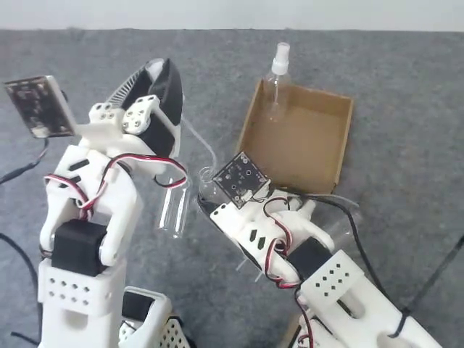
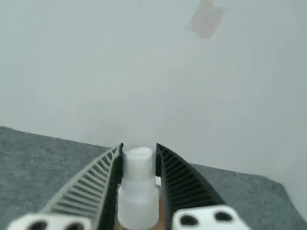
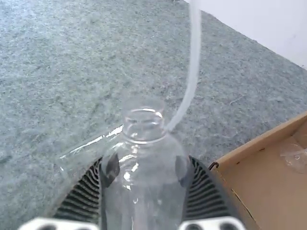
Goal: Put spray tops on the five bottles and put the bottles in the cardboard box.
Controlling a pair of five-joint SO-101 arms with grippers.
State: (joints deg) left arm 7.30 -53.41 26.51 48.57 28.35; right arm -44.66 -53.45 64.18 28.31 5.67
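The right gripper [image 3: 144,167] is clamped on a clear, open-mouthed bottle [image 3: 144,143]; it is best held steady while the thin tube [image 3: 192,72], which seems to touch the rim, is steered into the neck. The left gripper [image 2: 139,151], closed on the white top [image 2: 139,191], should then come down straight. Beyond, the box [image 1: 341,138] holds one capped bottle [image 1: 278,80].
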